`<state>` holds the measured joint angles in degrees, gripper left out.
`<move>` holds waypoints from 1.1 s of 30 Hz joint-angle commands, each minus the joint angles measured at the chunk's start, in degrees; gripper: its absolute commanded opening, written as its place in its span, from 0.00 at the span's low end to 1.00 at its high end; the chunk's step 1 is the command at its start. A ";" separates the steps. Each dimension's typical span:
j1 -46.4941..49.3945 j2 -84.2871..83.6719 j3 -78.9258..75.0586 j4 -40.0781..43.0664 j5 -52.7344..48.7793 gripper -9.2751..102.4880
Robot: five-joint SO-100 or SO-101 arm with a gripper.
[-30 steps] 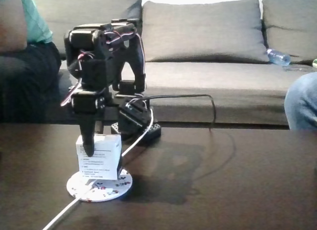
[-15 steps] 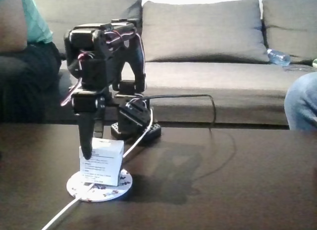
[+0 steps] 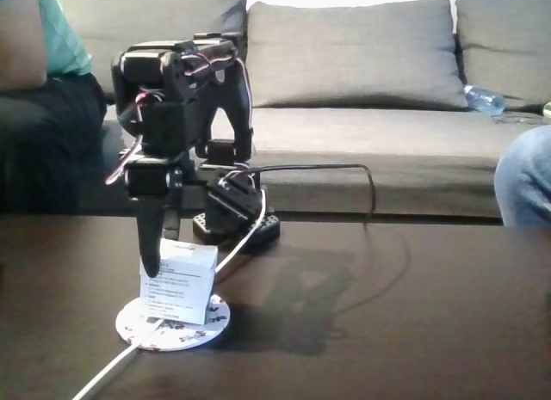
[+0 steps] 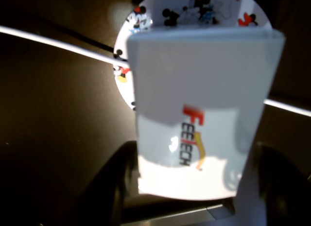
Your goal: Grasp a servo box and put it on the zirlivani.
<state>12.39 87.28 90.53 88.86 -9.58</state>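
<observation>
We see the box (image 3: pixel 178 283) standing on the disc (image 3: pixel 172 323) at the near left of the surface (image 3: pixel 387 331), slightly tilted, its text label facing the fixed camera. The tool (image 3: pixel 155 267) points straight down with its fingers (image 3: pixel 151 245) either side of the box's top, though we cannot tell whether they clench it. The wrist view adds the red logo on the box top (image 4: pixel 201 114) and cartoon prints on the disc (image 4: pixel 146 22).

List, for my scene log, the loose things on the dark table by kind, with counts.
Servo box: 1
Round printed disc under it: 1
White cable: 1
Total: 3
</observation>
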 commanded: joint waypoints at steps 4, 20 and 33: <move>0.35 3.78 0.00 0.53 -0.18 0.36; 0.26 3.96 -6.94 11.69 -0.26 0.36; -0.62 4.83 -10.55 12.57 -0.26 0.35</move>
<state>12.13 88.42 82.18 99.14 -10.20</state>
